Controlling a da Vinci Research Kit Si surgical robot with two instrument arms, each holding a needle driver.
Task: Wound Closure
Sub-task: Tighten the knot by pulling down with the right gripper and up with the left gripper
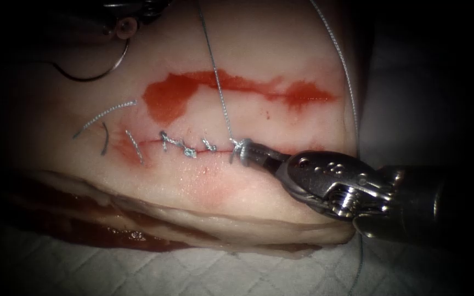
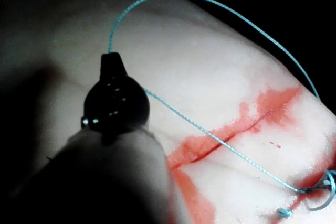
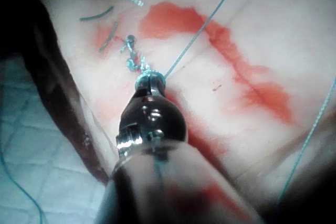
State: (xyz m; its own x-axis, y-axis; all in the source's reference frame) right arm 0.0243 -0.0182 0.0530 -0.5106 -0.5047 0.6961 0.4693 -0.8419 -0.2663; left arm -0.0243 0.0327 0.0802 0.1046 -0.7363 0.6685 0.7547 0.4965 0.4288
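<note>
Thread (image 1: 221, 104) wraps right tool (image 1: 243, 152), jaws pinched; left tool (image 2: 110, 60) (needle held) grips thread.

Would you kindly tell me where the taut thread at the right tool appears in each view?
Endoscope: the thread runs down across the red fluid to loops round the right tool at the cut.
Left wrist: it runs from by the left tool, across the red fluid, to the cut.
Right wrist: it leaves the right tool over the red fluid.
Shared landmark: the red fluid.
</note>
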